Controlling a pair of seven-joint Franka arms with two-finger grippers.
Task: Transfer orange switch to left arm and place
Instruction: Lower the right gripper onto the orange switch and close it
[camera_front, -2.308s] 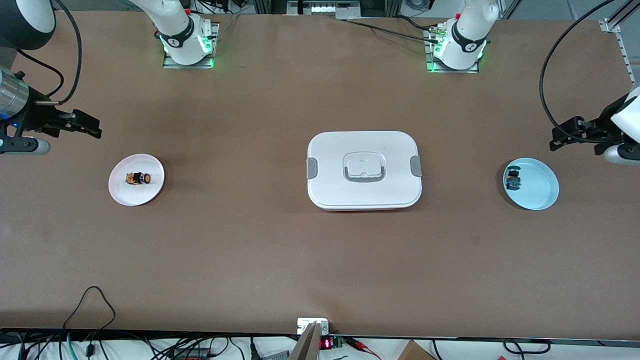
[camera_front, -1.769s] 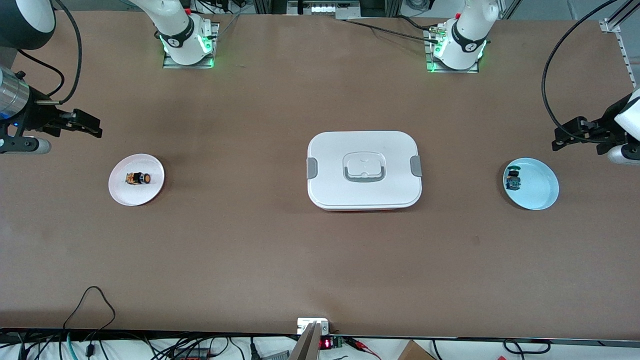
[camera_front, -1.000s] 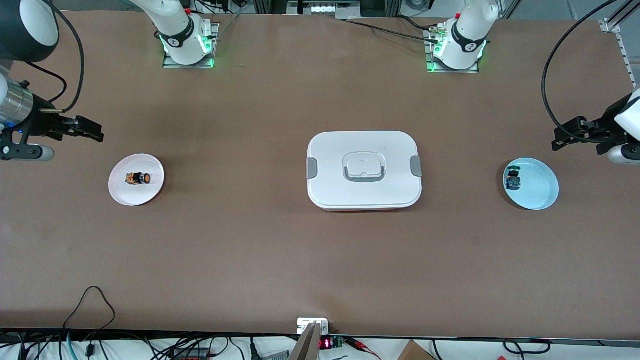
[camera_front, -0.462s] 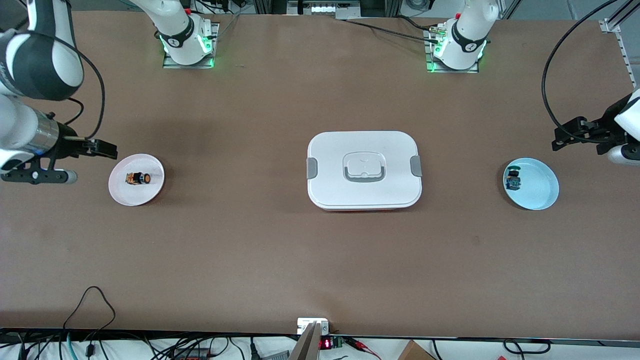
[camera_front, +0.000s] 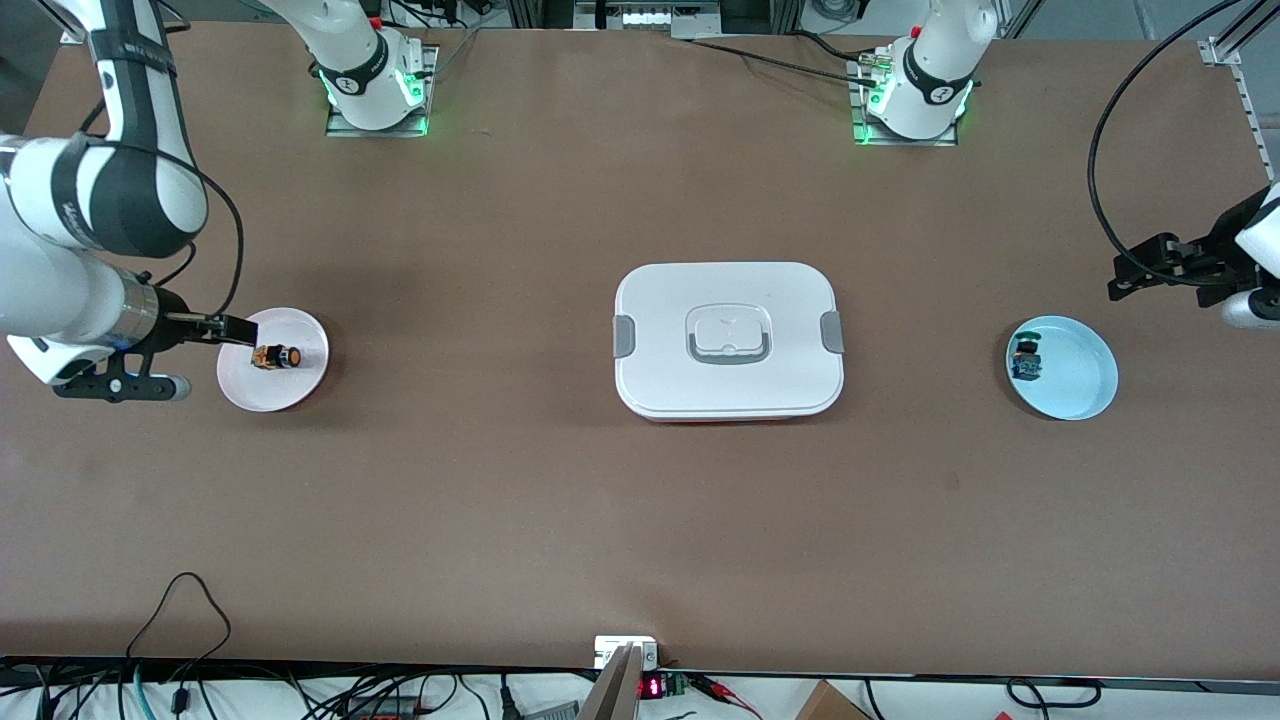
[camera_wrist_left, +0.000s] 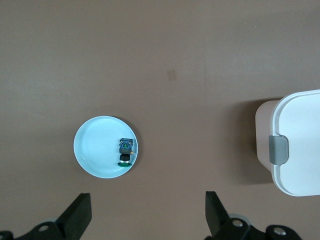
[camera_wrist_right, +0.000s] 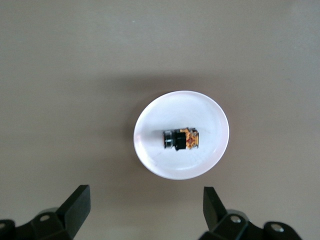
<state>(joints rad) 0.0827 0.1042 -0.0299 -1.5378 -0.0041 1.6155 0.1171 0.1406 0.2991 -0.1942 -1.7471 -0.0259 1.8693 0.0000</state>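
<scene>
Front view: the switch (camera_front: 275, 356) lay on its side on the pink plate (camera_front: 300, 388) at the right arm's end of the desk (camera_front: 500, 500). The right gripper (camera_front: 238, 331) hung over that plate's rim, just beside the switch and, as far as this angle showed, not touching it. The box (camera_front: 728, 340) sat mid-desk, well apart from both plates. The left gripper (camera_front: 1135, 272) waited near the blue plate (camera_front: 1085, 385) at the left arm's end, which carried a green-capped switch (camera_front: 1025, 360).

Left wrist view: left gripper (camera_wrist_left: 147, 215) was spread wide and empty, above bare desk. The blue plate (camera_wrist_left: 92, 150) with the green switch (camera_wrist_left: 126, 151) was in frame, box corner (camera_wrist_left: 300, 145) at the edge.

Right wrist view: right gripper (camera_wrist_right: 145, 206) was wide open, holding nothing. The plate (camera_wrist_right: 210, 120) with the switch (camera_wrist_right: 181, 139) was ahead of the fingertips (camera_wrist_right: 79, 199), not yet between them.

Step, as I judged it: approach for the first pick by the right arm, nothing grasped. The next move called for centring the fingers over the switch body, descending and closing across its narrow sides. The part was tiny and lying down, so the alignment margin looked slim. The carry then needed to go over or around the box toward a handover with the left arm.
</scene>
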